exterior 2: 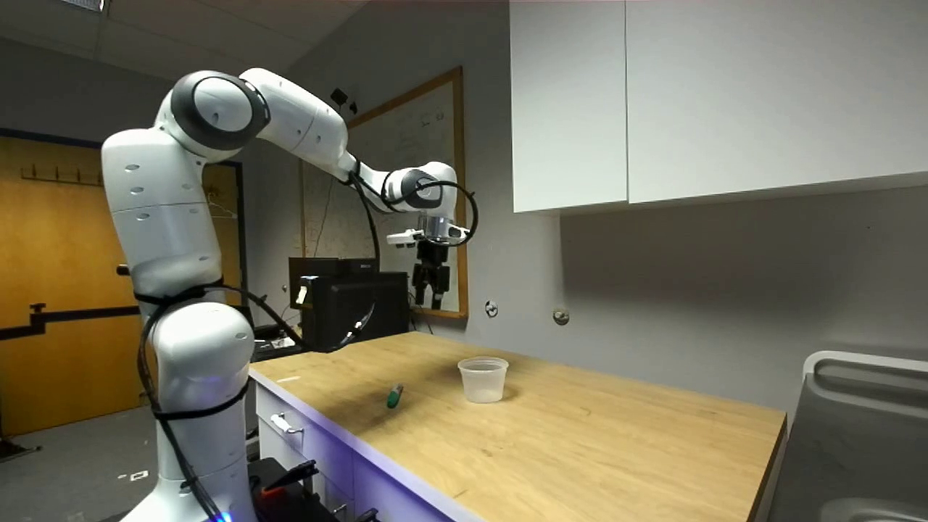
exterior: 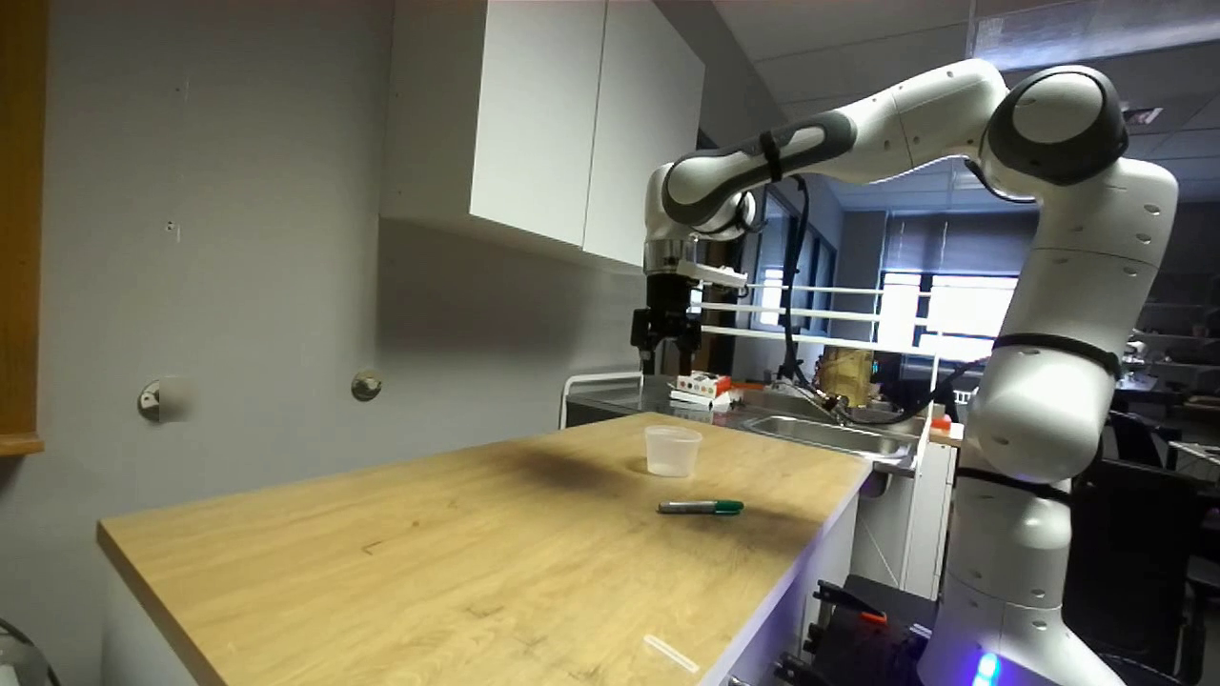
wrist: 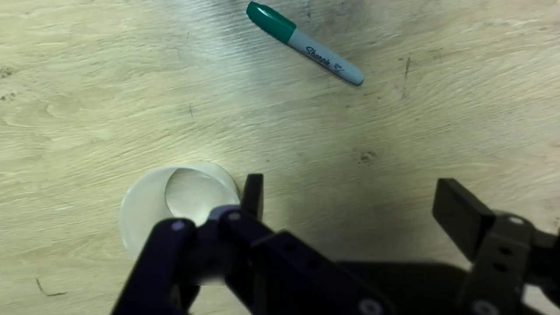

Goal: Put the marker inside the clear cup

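Gripper hangs above the countertop, its fingers spread apart; we see nothing between them. Marker lies flat on the wood, outside the clear cup and apart from it, on the side toward the arm's base in an exterior view. In the wrist view we find it beyond the fingers, toward the top, with the cup lower left, partly hidden by a finger. Long axis slants: green cap upper left, grey barrel end lower right. That runs nearer to the closing line of the fingers than square across it, so we judge the approach needs a shift plus a turn before any descent.
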`<state>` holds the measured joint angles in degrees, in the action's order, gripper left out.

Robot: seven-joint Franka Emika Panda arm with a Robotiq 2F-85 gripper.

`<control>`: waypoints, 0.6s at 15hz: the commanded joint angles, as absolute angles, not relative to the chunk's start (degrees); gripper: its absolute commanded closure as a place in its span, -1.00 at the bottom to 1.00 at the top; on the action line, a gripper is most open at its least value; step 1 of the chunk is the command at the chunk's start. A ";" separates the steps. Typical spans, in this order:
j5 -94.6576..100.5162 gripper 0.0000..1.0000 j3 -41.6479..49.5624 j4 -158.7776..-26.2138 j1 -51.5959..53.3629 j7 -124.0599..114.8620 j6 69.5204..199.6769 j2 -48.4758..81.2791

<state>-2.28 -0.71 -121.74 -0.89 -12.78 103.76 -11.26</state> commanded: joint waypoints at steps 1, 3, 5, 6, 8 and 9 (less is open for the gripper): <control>-5.23 -1.00 1.20 -122.18 -0.82 -2.83 101.54 -10.02; -4.63 -1.00 1.82 -123.48 -0.97 2.20 100.38 -9.58; -2.92 -1.00 2.35 -125.98 -1.19 6.76 100.07 -9.80; -2.03 -1.00 2.54 -127.23 -1.33 8.44 100.24 -9.73; -0.39 -1.00 2.90 -130.32 -1.48 11.96 101.47 -9.95; 0.14 -1.00 2.93 -131.37 -1.49 12.48 102.18 -9.56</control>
<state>-1.96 2.59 -128.07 -1.29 8.67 100.92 -9.06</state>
